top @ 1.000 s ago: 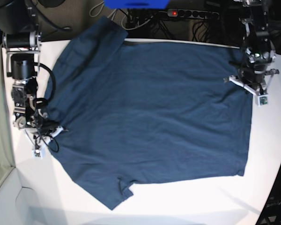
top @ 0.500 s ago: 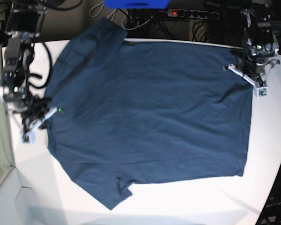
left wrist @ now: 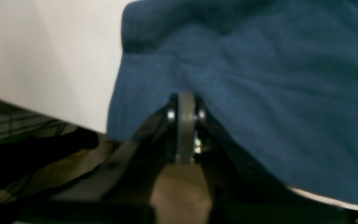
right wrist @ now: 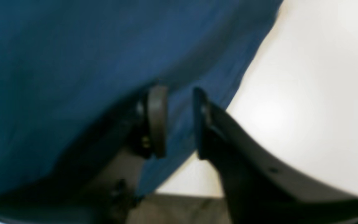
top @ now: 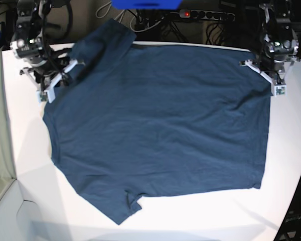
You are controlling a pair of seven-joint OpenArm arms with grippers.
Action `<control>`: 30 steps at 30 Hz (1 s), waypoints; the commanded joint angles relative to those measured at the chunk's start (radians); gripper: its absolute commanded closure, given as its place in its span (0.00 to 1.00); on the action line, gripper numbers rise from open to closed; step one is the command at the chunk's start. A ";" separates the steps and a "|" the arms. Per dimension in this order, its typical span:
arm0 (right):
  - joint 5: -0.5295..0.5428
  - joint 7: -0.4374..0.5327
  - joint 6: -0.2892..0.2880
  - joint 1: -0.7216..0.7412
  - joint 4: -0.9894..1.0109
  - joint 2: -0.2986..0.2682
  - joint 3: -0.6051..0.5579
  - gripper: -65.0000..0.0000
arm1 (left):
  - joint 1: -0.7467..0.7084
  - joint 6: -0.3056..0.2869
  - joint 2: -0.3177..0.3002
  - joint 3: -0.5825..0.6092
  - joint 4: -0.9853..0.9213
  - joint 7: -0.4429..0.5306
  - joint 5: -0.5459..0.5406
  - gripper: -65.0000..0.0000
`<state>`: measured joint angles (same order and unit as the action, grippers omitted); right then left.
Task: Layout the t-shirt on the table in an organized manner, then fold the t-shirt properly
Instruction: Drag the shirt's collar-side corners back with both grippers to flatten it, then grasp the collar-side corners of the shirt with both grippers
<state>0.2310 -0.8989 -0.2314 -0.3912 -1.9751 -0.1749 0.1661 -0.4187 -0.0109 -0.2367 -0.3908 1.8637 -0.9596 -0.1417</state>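
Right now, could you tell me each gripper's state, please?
Left gripper: shut, empty, above the t-shirt.
Right gripper: open, jaws parted over the t-shirt's edge.

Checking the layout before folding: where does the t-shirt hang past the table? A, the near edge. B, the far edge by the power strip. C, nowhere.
B: the t-shirt sleeve overhangs the table far edge, below the power strip.
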 commanded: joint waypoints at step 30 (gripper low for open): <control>0.003 0.097 -0.084 -0.213 0.036 0.125 0.000 0.54 | -0.050 0.004 -0.011 -0.083 -0.005 0.021 0.006 0.18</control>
<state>0.2249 -0.8112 -0.3111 -0.5945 -1.9247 -0.0471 0.1642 -0.4660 -0.0113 -0.2363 -0.4694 1.8503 -0.9493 -0.1425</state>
